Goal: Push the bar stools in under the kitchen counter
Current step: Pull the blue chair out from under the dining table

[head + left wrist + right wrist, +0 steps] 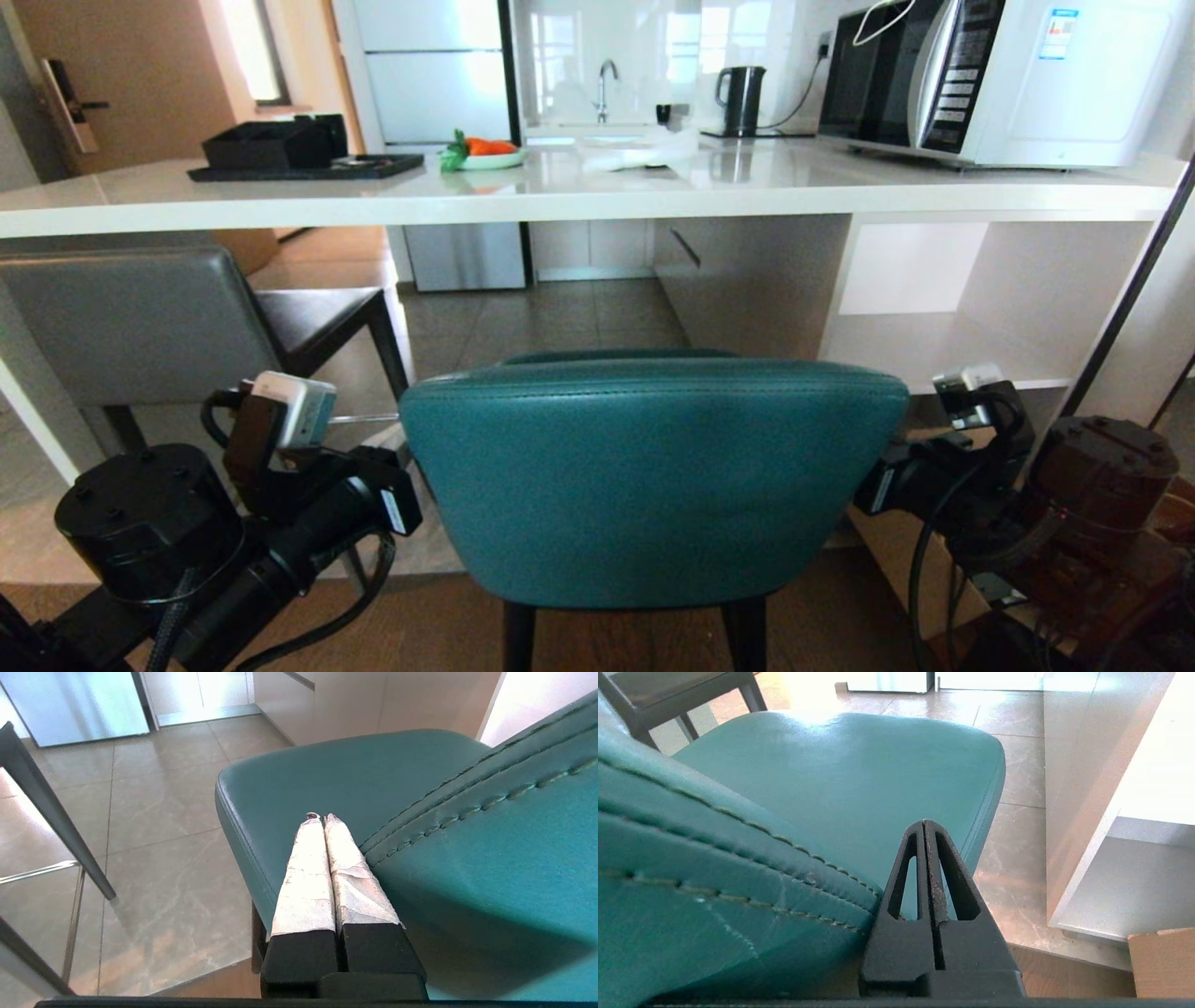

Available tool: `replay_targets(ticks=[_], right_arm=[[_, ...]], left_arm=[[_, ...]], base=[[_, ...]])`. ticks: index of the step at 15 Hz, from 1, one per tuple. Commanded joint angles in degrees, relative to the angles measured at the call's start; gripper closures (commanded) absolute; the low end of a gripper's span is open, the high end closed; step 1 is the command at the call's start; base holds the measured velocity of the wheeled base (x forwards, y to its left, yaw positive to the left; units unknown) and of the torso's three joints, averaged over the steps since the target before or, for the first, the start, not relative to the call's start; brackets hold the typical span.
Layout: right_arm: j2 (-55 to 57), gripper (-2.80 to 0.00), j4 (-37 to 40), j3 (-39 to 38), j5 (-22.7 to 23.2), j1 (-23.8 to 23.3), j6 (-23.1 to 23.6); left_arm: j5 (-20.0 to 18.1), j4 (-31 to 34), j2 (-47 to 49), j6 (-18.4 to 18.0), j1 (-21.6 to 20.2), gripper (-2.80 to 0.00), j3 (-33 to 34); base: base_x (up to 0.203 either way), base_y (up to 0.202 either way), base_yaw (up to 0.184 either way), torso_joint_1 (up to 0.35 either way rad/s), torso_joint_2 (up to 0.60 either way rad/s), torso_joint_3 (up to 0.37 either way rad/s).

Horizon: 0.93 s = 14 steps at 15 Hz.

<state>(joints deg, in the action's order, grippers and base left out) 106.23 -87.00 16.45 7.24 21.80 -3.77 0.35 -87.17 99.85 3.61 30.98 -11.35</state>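
Left hand [322, 817] and right hand [924, 823], both pressed together, flank teal stool [653, 476].

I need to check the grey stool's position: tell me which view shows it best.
The head view: the dark grey stool shows backrest and seat, tucked partly under the kitchen counter. The left wrist view catches only its legs and chrome footrest; the right wrist view only a seat corner and legs.

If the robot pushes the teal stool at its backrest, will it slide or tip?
The teal stool may tip forward, since the backrest sits high above thin black legs. Its leather looks smooth, so the shut left gripper and right gripper might slip.
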Motion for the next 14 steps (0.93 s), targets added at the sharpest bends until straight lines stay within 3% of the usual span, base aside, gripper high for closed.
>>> replay_targets(ticks=[1,9,12,14], right_arm=[[-0.1,0.0,-0.7,0.0,-0.1,0.0,0.0],[-1.1,0.0,-0.7,-0.4,-0.7,0.0,0.0],[-3.6,0.0,-0.7,-1.8,-2.4,-0.4,-0.1],[-5.6,0.0,-0.7,-1.9,-3.2,-3.1,-0.4]], left_arm=[[0.2,-0.5,0.0,0.1,7.9,0.0,-0.1],[0.7,-0.5,-0.9,0.2,7.3,0.0,0.6],[6.5,-0.5,-2.4,-0.1,7.0,0.0,0.7],[9.9,-0.5,-4.7,0.5,5.1,0.0,1.1]], base=[[0.0,0.0,0.0,0.0,0.0,0.0],[0.0,0.0,0.0,0.0,0.0,0.0],[0.0,0.0,0.0,0.0,0.0,0.0],[0.0,0.0,0.0,0.0,0.0,0.0]])
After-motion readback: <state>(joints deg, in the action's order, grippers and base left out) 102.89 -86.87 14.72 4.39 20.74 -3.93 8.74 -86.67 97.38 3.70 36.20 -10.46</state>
